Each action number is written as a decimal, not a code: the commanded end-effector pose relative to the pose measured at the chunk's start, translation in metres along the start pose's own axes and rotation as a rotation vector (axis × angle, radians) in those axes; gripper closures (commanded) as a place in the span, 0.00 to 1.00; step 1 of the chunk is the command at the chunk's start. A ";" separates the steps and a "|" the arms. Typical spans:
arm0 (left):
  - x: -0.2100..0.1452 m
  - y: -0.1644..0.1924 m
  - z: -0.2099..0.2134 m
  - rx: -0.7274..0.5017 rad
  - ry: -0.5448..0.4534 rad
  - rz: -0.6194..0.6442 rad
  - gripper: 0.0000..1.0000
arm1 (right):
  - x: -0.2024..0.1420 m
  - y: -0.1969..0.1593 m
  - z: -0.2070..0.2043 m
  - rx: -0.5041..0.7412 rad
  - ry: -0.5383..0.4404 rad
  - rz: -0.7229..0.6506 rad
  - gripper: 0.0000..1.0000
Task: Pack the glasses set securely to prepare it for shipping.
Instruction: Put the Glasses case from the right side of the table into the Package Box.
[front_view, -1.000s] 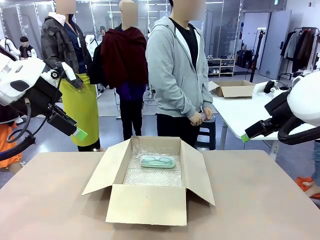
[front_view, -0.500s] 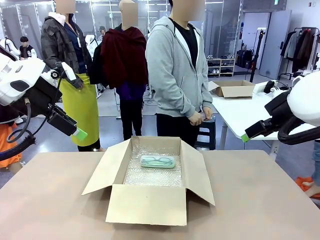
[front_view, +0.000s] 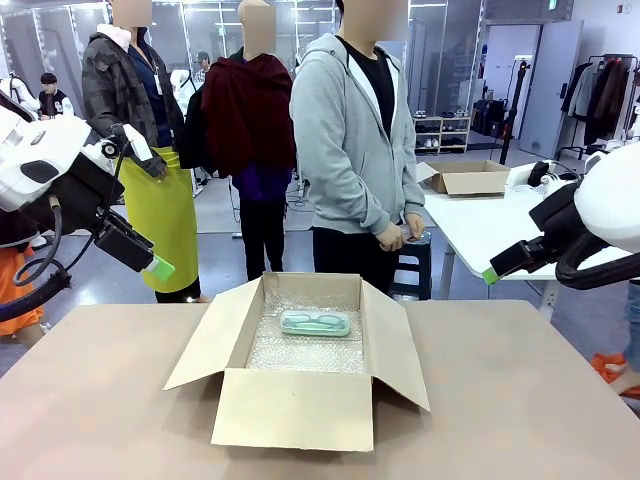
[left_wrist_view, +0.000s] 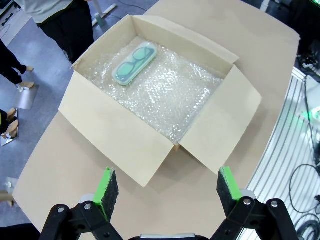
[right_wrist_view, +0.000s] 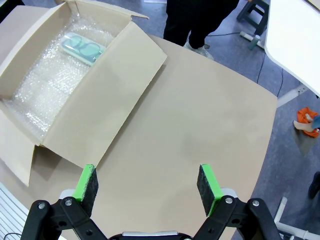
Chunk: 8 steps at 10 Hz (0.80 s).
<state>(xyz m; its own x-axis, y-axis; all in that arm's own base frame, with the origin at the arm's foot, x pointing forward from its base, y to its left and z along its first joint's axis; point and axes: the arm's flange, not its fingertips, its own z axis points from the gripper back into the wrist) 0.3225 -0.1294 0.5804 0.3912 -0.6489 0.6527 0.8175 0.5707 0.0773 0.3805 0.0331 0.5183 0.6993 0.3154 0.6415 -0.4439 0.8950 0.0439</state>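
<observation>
A mint green glasses case (front_view: 316, 322) with a spectacles outline on top lies flat on bubble wrap near the far wall of an open cardboard box (front_view: 300, 405) at the table's middle. The same case (left_wrist_view: 135, 63) and box (left_wrist_view: 125, 145) lie below my left gripper (left_wrist_view: 167, 187), which hangs open and empty well above the table's left side. My right gripper (right_wrist_view: 148, 185) is likewise open and empty, high over bare tabletop to the right of the box (right_wrist_view: 105, 100), with the case (right_wrist_view: 84, 48) inside. The left fingertip (front_view: 160, 268) and right fingertip (front_view: 489, 275) hover at the picture's sides.
A person in a grey hoodie (front_view: 350, 150) stands at the far edge behind the box, hands together. All four box flaps are spread outward. Bare brown table (front_view: 520, 400) surrounds the box. A white table with another carton (front_view: 470, 178) stands at the back right.
</observation>
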 end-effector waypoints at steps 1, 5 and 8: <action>0.001 0.001 0.001 0.005 -0.009 -0.002 0.00 | 0.000 0.001 -0.001 -0.003 -0.003 0.001 0.00; 0.001 0.001 0.001 0.005 -0.009 -0.002 0.00 | 0.000 0.001 -0.001 -0.003 -0.003 0.001 0.00; 0.001 0.001 0.001 0.005 -0.009 -0.002 0.00 | 0.000 0.001 -0.001 -0.003 -0.003 0.001 0.00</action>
<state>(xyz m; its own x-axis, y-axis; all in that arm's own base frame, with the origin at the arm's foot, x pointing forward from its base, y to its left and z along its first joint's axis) 0.3225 -0.1294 0.5804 0.3912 -0.6489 0.6527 0.8175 0.5707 0.0773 0.3805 0.0331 0.5183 0.6993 0.3154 0.6415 -0.4439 0.8950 0.0439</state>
